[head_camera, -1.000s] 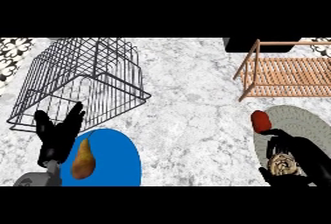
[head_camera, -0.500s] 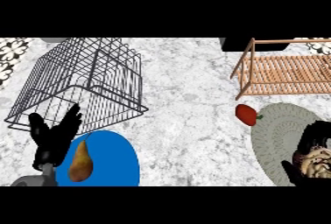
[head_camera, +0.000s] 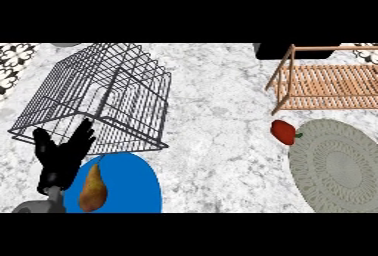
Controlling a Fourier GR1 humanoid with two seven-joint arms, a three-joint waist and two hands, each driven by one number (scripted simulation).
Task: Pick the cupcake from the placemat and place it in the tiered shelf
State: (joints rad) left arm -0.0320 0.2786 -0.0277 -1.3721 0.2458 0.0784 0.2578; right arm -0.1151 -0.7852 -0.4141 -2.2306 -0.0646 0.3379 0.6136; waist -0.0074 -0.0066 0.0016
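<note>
Left hand (head_camera: pixel 63 157) at lower left of frame, black, fingers straight and spread, resting open, holding nothing. Right hand out of frame, fingers' state unknown. Cupcake nowhere visible. Grey round woven placemat (head_camera: pixel 341 167) lower right on white marble tabletop (head_camera: pixel 218 125). Wooden slatted tiered shelf (head_camera: pixel 328 85) upper right. Red pepper (head_camera: pixel 283 131) touching placemat's upper-left edge. Dark wire basket (head_camera: pixel 103 95) upper left. Brown pear (head_camera: pixel 91 184) on blue round plate (head_camera: pixel 136 187).

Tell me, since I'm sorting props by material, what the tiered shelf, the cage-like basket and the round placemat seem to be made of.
The tiered shelf looks like light, matte wood, shown by its tan slats and posts. The basket seems to be dark metal wire, a thin see-through grid. The placemat appears woven or crocheted in grey-beige fabric, with ringed lacy patterning, though fibre is unclear.
</note>
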